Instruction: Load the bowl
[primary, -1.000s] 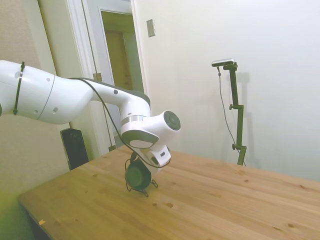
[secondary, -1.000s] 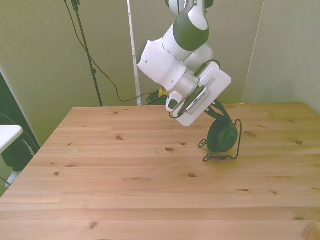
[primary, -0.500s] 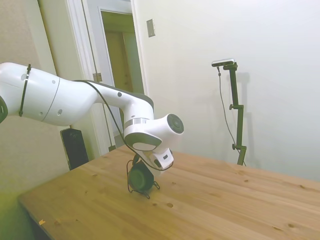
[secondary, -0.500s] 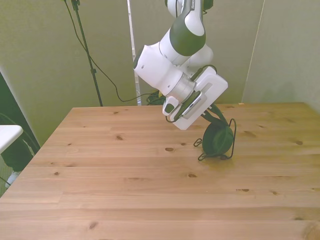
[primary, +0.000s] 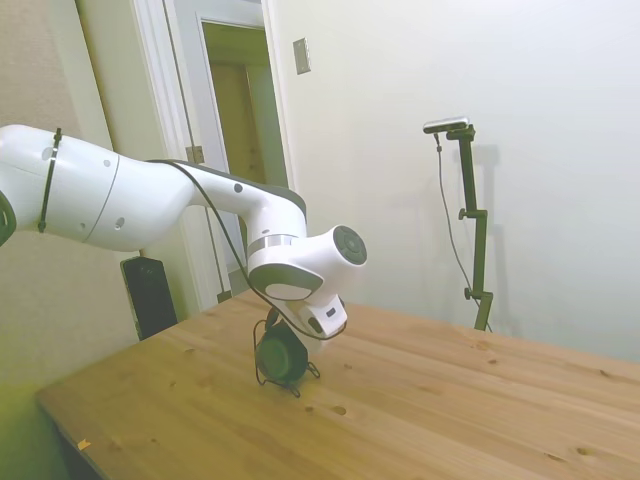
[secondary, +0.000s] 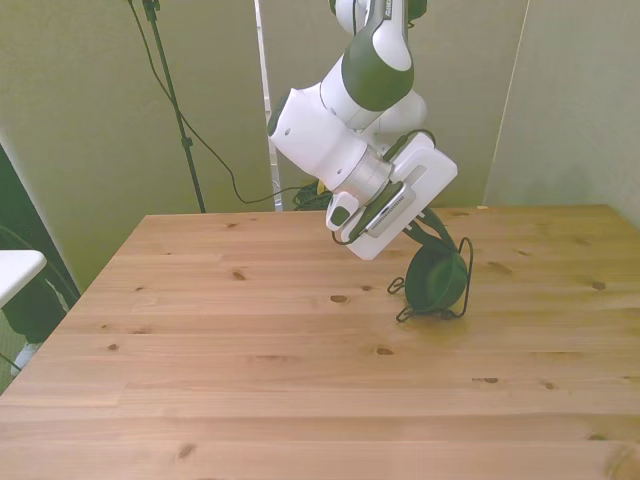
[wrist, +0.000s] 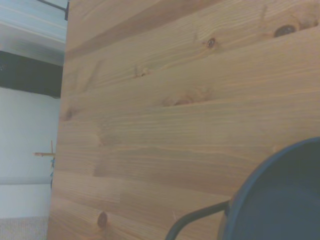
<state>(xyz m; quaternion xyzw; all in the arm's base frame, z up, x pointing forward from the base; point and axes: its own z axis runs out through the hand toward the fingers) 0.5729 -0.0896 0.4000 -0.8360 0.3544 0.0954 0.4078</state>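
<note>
The dark green bowl (secondary: 437, 282) stands on its edge in a thin black wire stand (secondary: 404, 314) on the wooden table (secondary: 250, 380), right of the middle in the front view. My gripper (secondary: 436, 243) reaches down at a slant from the white hand and is shut on the bowl's upper rim. From the side, the bowl (primary: 279, 357) sits just under the hand, with the gripper (primary: 272, 325) mostly hidden behind it. The wrist view shows the bowl's rim (wrist: 280, 200) and one wire of the stand (wrist: 195, 217) close up.
A black speaker-like box (primary: 149, 295) stands beyond the table's far corner in the side view. A white surface (secondary: 15, 270) lies off the table at the front view's left edge. Bare wood spreads around the stand.
Over the last second the hand, the bowl and the wire stand shifted a little toward the front view's left and slightly down. Since half a second ago almost nothing has moved.
</note>
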